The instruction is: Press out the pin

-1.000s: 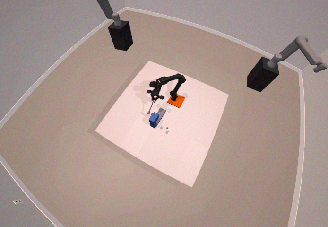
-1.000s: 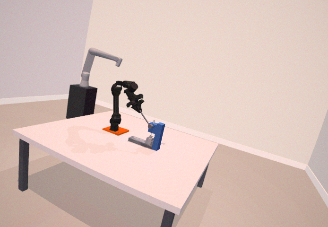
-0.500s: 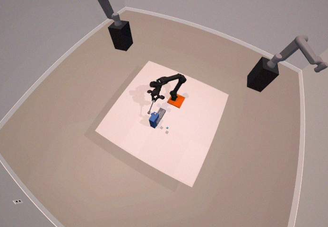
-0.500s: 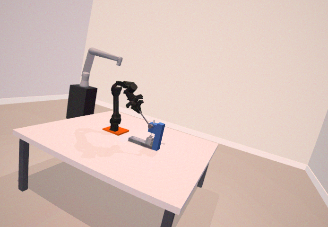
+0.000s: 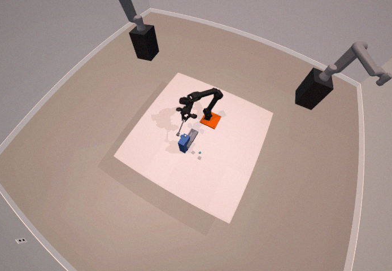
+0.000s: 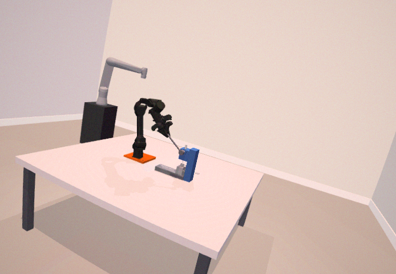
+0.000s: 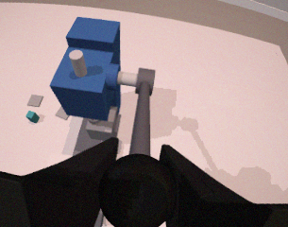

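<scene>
The gripper's jaws [image 5: 185, 118] [image 6: 167, 135] are pinching the knob end of the press lever [image 5: 181, 127] [image 6: 174, 142] [image 7: 142, 120], which slopes down to the blue press [image 5: 183, 143] [image 6: 191, 164] [image 7: 87, 78]. Beneath its head, the grey block [image 6: 180, 169] [image 7: 100, 130] sits on the press bed [image 5: 194, 135] [image 6: 166, 171] [image 7: 84, 144]; its pin looks hidden. Beyond lies a small teal piece [image 5: 199, 152] [image 7: 32, 116].
</scene>
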`<action>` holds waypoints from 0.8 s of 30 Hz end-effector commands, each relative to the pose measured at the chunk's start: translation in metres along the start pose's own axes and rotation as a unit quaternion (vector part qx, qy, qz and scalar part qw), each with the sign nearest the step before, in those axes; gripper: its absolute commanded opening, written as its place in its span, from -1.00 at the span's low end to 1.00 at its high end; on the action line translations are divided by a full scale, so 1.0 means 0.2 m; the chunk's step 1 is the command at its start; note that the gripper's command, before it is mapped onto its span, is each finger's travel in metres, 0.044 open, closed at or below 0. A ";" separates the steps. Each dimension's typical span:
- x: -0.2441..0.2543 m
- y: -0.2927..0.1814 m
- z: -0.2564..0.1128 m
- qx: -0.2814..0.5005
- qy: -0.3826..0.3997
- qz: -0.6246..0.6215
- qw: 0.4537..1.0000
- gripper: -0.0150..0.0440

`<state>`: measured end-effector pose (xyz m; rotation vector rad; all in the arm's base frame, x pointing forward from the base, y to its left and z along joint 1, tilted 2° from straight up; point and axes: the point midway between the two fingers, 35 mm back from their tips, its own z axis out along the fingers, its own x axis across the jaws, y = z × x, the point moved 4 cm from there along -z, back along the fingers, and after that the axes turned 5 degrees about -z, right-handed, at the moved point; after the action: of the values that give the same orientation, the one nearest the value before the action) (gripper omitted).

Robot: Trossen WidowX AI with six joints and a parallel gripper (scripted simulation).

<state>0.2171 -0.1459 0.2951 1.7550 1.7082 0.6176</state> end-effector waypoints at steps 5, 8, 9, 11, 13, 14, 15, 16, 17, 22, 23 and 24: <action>0.00 -0.04 0.01 0.008 0.000 0.002 1.000 -0.49; 0.00 -0.04 0.01 0.009 0.000 0.002 1.000 -0.49; 0.00 -0.05 0.01 0.009 0.000 0.002 1.000 -0.49; 0.00 -0.05 0.01 0.009 0.000 0.002 1.000 -0.49; 0.00 -0.06 0.01 0.009 0.000 0.002 1.000 -0.49; 0.00 -0.06 0.01 0.009 0.000 0.002 1.000 -0.49; 0.00 -0.06 0.01 0.009 0.000 0.002 1.000 -0.49; 0.00 -0.06 0.02 0.009 0.000 0.002 1.000 -0.49; 0.00 -0.06 0.02 0.009 0.000 0.002 1.000 -0.49; 0.01 -0.07 0.02 0.009 0.000 0.002 1.000 -0.49; 0.01 -0.08 0.02 0.009 0.000 0.002 1.000 -0.49; 0.01 -0.08 0.02 0.009 0.000 0.002 1.000 -0.49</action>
<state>0.2117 -0.1454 0.2870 1.7537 1.7078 0.6173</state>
